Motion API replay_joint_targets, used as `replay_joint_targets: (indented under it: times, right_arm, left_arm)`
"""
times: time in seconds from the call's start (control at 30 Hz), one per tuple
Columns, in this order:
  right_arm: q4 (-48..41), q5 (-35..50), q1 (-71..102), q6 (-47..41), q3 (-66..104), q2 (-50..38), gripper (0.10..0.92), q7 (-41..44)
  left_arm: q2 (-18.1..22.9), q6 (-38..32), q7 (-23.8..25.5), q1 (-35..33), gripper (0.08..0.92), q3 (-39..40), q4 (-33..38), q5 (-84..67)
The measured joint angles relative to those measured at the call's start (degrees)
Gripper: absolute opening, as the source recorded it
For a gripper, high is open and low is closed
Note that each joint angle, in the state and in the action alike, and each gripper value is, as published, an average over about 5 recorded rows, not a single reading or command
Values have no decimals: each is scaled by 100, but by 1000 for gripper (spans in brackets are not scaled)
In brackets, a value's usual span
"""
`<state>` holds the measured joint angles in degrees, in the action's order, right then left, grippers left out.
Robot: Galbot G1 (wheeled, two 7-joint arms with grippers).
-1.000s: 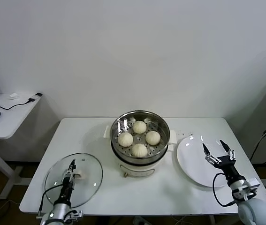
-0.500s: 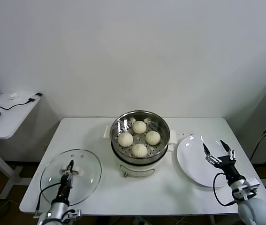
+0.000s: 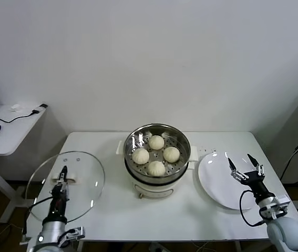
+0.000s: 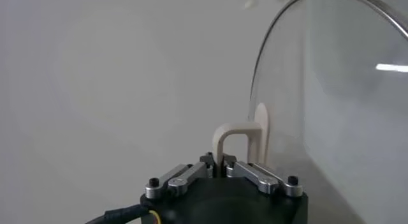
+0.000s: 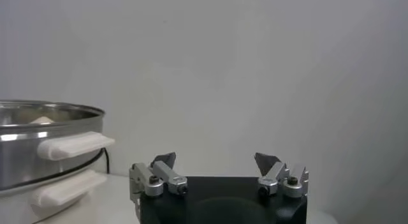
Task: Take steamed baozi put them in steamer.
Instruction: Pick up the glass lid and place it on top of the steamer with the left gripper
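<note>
Pinching the cream handle point(image 4: 237, 139) of the round glass lid point(image 3: 64, 184), the left gripper point(image 3: 63, 173) holds it tilted above the white table's point(image 3: 191, 210) front left corner. Four small cream-white steamed baozi point(image 3: 156, 142) sit on the perforated tray inside the shiny stainless-steel steamer point(image 3: 157, 157) at the table's middle. The right gripper point(image 3: 243, 169) hovers spread wide over the flat white plate point(image 3: 217, 181) beside the steamer.

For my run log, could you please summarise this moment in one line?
left gripper: shut on lid handle | right gripper: open over plate | four buns in steamer
</note>
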<state>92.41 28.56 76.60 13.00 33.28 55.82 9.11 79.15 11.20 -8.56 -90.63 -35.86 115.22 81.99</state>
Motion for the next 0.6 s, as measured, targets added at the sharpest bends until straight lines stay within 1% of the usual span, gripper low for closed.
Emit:
replay_joint_targets:
  times: [0.17, 0.3, 0.47, 0.6]
  right_arm:
    - [-98, -57, -118, 1, -61, -24, 823, -44]
    - [-193, -98, -227, 6, -111, -34, 823, -73]
    - [-314, -146, -361, 18, -152, -40, 823, -93]
    - [-412, -199, -455, 45, -173, -9, 823, -105]
  left_arm:
    - [-427, 765, 267, 55, 150, 395, 439, -219]
    - [-758, 1342, 547, 300, 150, 859, 662, -286]
    - [-1078, 2030, 1097, 952, 150, 1601, 807, -240]
    - [-1169, 2429, 1647, 1566, 150, 2177, 853, -82]
